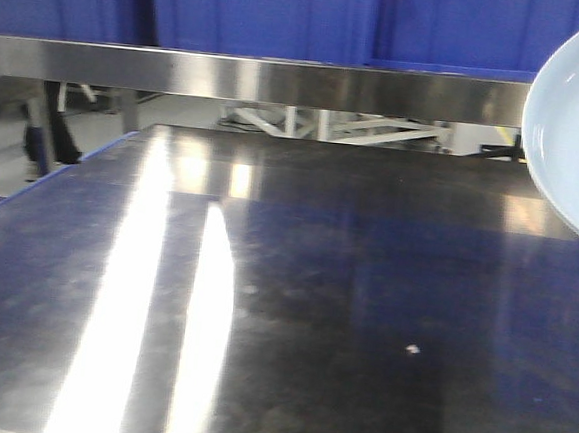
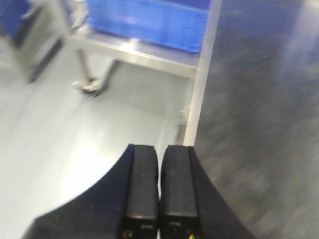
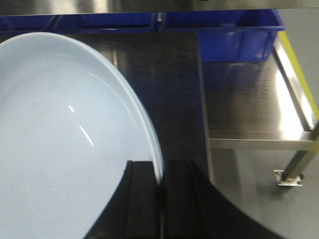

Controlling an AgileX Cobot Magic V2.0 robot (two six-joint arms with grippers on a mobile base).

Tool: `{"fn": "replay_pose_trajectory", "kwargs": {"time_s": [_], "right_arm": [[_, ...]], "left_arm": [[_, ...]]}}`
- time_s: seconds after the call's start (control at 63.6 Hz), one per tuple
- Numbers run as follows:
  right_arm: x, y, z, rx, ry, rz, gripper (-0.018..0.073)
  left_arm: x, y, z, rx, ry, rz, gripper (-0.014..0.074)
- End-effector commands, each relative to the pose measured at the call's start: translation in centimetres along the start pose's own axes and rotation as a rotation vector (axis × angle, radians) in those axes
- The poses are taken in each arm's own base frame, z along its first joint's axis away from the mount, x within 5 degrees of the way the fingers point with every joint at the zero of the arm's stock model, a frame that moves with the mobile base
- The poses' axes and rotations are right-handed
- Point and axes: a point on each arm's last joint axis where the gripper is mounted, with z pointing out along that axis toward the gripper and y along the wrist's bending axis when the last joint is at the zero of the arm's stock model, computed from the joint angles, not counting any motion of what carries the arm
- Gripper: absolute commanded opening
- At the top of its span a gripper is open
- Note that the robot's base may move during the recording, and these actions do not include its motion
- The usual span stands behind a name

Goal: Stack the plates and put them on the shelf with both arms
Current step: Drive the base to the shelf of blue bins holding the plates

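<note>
The right gripper (image 3: 162, 172) pinches the rim of a plate (image 3: 60, 139) held tilted above the table (image 1: 365, 283), the left gripper (image 2: 159, 159) is closed on nothing, so this looks like the carry, needing a level lift onto the shelf (image 1: 250, 78)

Glossy and smooth on the plate (image 3: 60, 124): pale bluish-white glaze, like ceramic, with small bright highlights. Dark polished steel for the surface (image 1: 365, 283), mirror-like, streaked with white glare and faintly scuffed. Brushed stainless steel along the shelf (image 1: 250, 78), satin, with a soft lengthwise grain. Matt black, smooth, seemingly hard plastic on the left claw (image 2: 159, 167) and the right claw (image 3: 161, 181). Smooth blue plastic on the crates (image 1: 265, 14), faintly shiny. Pale grey floor (image 2: 75, 124), smooth, with a dull sheen.
</note>
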Motion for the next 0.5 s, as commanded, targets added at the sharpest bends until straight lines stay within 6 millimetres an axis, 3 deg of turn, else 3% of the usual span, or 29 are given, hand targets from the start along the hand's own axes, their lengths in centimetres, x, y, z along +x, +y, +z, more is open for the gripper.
{"fn": "replay_pose_trajectory", "kwargs": {"time_s": [0.0,0.488], "right_arm": [[-1.82,0.23,-0.53,-0.020,-0.124,0.004,0.0057],[-1.82,0.23,-0.53,-0.020,-0.124,0.004,0.0057]], "left_arm": [[-1.36,-0.22,-0.41,0.020,-0.085,-0.008,0.0096],[-1.36,-0.22,-0.41,0.020,-0.085,-0.008,0.0096]]}}
